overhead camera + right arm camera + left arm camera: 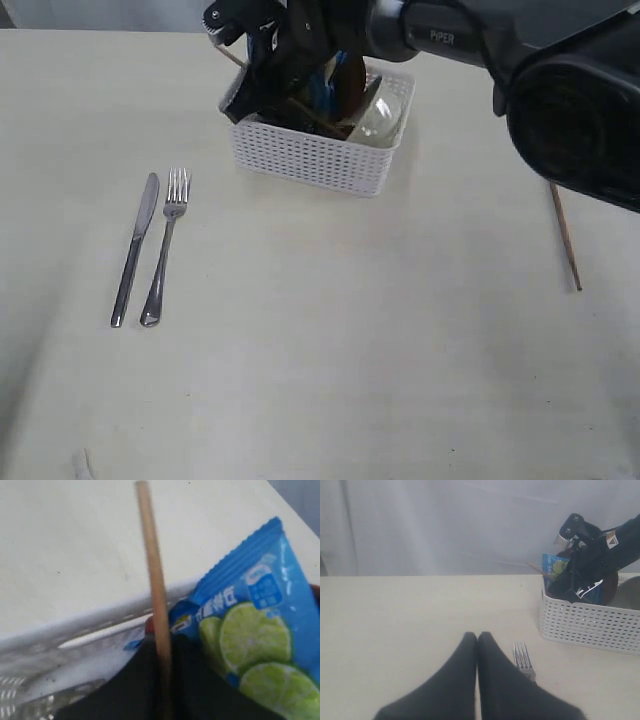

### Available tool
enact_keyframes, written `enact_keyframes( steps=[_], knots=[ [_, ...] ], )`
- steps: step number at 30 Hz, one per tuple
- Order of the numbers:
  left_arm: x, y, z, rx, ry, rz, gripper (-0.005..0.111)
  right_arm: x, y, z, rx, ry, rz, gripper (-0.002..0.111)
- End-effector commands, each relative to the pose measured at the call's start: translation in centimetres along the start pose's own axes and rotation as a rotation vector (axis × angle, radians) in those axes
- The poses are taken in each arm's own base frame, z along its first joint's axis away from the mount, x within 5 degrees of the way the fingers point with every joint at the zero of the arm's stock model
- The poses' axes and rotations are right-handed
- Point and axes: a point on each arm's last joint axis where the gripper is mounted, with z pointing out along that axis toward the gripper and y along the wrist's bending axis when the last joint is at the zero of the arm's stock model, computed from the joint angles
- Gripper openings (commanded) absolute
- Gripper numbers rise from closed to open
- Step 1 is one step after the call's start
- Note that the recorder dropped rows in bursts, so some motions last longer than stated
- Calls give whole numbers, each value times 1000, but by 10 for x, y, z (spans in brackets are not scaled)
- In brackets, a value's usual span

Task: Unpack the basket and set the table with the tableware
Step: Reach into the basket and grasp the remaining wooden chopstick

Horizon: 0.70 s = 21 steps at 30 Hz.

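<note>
The white basket (pixel 310 155) stands at the far middle of the table (pixel 350 330). My right gripper (pixel 162 645) reaches down into the basket (pixel 75 625) and is shut on a wooden chopstick (pixel 155 580), which rises past the rim beside the blue chip bag (pixel 255 630). In the basket I also see a clear cup (pixel 378 118) and a brown plate (pixel 352 85). A steel knife (pixel 135 248) and fork (pixel 165 248) lie side by side on the left. Another chopstick (pixel 565 235) lies on the right. My left gripper (pixel 477 635) is shut and empty, high above the table.
The right arm (pixel 450 40) stretches across the far right of the table and hides part of the basket's contents. A pale curtain (pixel 445 525) hangs behind the table's far edge.
</note>
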Motion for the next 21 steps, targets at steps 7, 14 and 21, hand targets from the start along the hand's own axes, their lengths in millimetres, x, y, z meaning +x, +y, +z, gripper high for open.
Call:
enact_keyframes(
  steps=[7, 14, 21],
  knots=[
    [0, 0, 0, 2, -7, -3, 0, -21, -9, -36, 11, -51, 31, -1],
    [0, 0, 0, 2, -7, -3, 0, -33, -13, -59, 19, -73, 32, -1],
    [0, 0, 0, 2, -7, -3, 0, -43, -18, -91, 17, -66, 32, -1]
  ],
)
